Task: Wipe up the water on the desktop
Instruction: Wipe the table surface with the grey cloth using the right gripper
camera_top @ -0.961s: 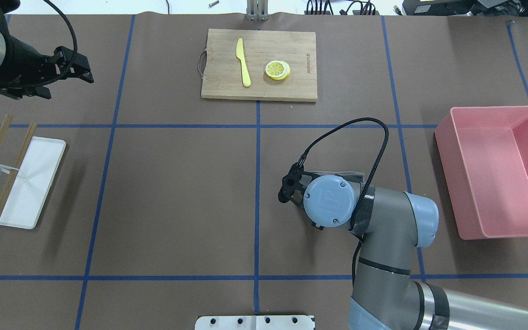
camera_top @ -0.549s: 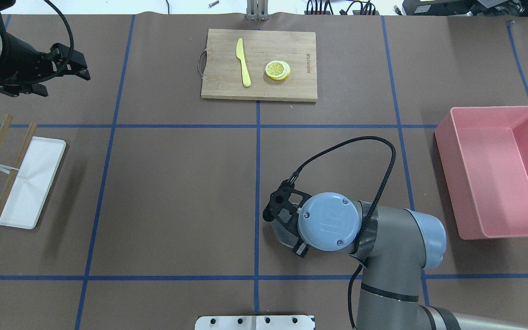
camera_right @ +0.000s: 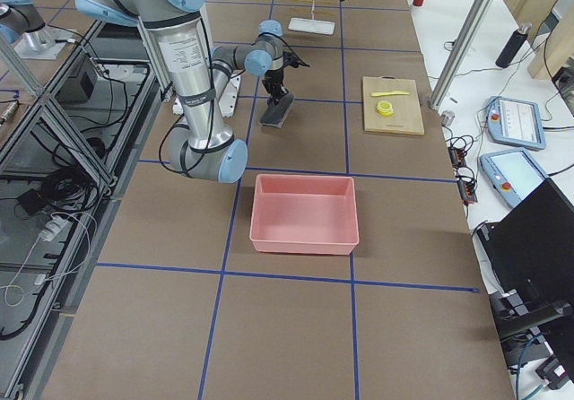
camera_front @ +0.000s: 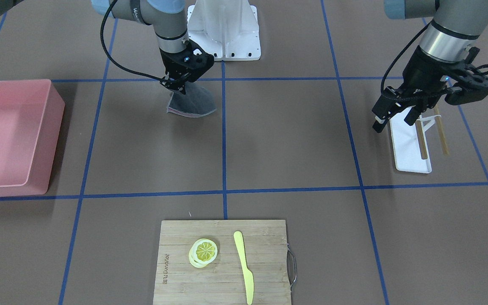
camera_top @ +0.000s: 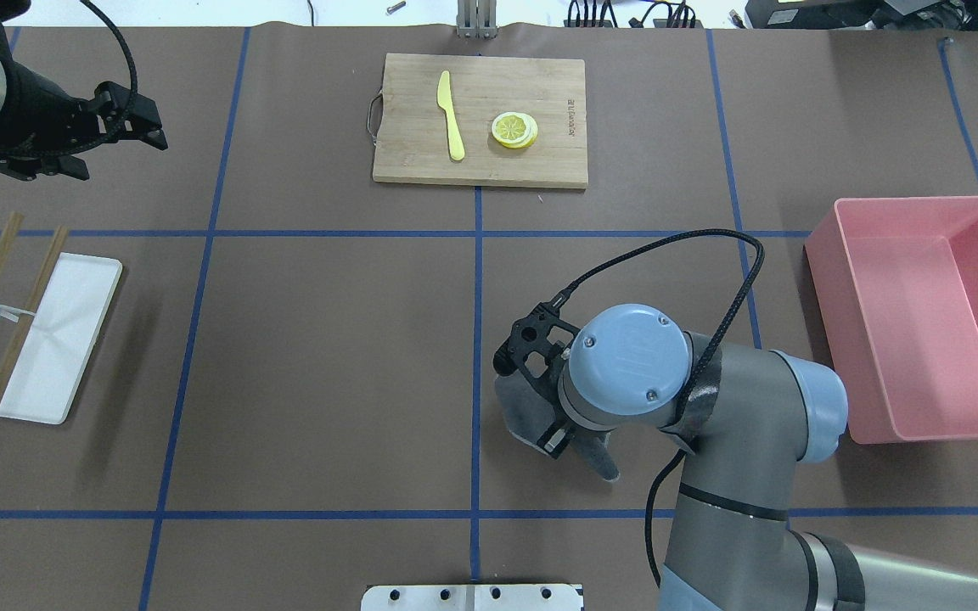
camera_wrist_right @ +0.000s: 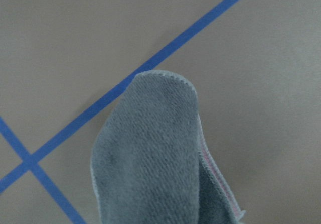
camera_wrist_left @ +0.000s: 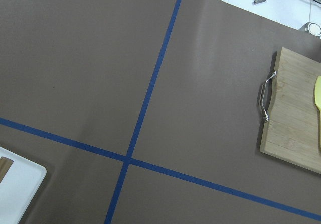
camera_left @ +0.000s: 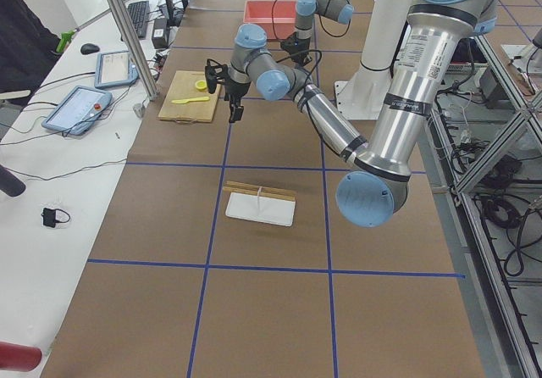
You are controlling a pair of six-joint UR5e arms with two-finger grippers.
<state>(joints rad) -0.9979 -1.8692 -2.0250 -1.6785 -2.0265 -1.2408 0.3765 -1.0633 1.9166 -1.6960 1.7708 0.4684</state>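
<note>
The desktop (camera_top: 319, 356) is a brown surface with blue tape lines; I see no water on it. My right gripper (camera_front: 178, 86) points down and is shut on a grey cloth (camera_front: 193, 103), whose lower part hangs above the desktop just right of the centre tape line. In the overhead view the cloth (camera_top: 523, 416) shows from under the wrist. The right wrist view shows the cloth (camera_wrist_right: 150, 153) hanging over a tape line. My left gripper (camera_front: 393, 123) is open and empty, held above the far-left desktop near the white tray (camera_front: 409, 148).
A bamboo cutting board (camera_top: 480, 165) with a yellow knife (camera_top: 451, 114) and lemon slices (camera_top: 514, 130) lies at the far centre. A pink bin (camera_top: 829, 255) stands at the right. The white tray (camera_top: 56, 339) with chopsticks (camera_top: 26, 314) lies at the left.
My right gripper dragged the cloth toward the robot and slightly left, then the wrist turned and the cloth hung below it. My left gripper stayed almost still.
</note>
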